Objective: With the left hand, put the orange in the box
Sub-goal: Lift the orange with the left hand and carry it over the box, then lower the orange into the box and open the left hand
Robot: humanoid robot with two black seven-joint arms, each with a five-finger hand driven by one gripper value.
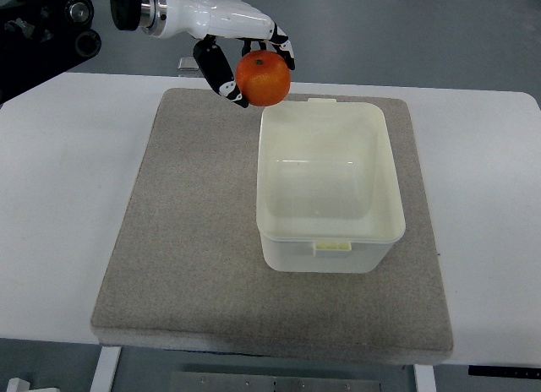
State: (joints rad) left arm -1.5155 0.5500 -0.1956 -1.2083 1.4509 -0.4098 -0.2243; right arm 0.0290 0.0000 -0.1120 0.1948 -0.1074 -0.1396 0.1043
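Evidently the orange (263,78) is pinched in the curled fingers (221,75) of the left hand (245,67), raised beside the far rim of the white plastic box (330,240), presumably for release inside.

The orange (263,78) is round, bright orange-red, with a small dark stem mark on its top, and it is held in the air by the left hand (245,67), just beside the far left corner of the box (330,231). The box is a white plastic container, rectangular with rounded corners, open at the top and empty, standing upright on a grey mat (194,240).
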